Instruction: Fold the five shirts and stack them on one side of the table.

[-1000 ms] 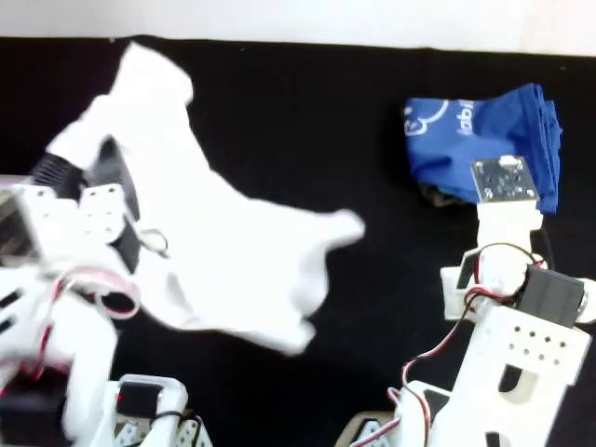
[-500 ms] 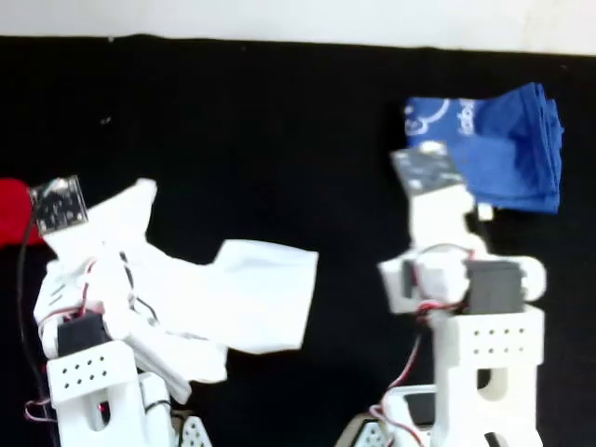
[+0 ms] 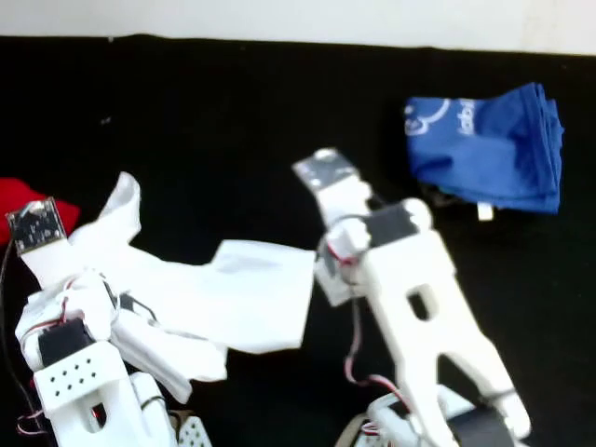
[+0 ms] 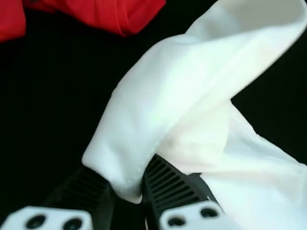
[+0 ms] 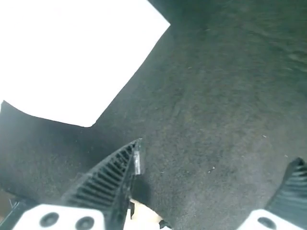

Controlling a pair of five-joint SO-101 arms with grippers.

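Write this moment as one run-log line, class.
left hand: shut on white shirt | right hand: open over table | blue shirt: folded, far right | red shirt: left edge

We see bright, even light; the white shirt (image 5: 72, 52) glares until its folds wash out in the right wrist view, while the black tabletop (image 5: 216, 96) swallows any shadows.

Black-draped bench (image 3: 233, 102) against a pale wall (image 3: 298, 17).
A dark cloth (image 5: 220, 86) covers the whole bench top, matte and faintly flecked with lint where seen close up. Beyond the bench's far edge stands a narrow strip of plain off-white wall, brightly lit, meeting the black surface in a nearly straight line.
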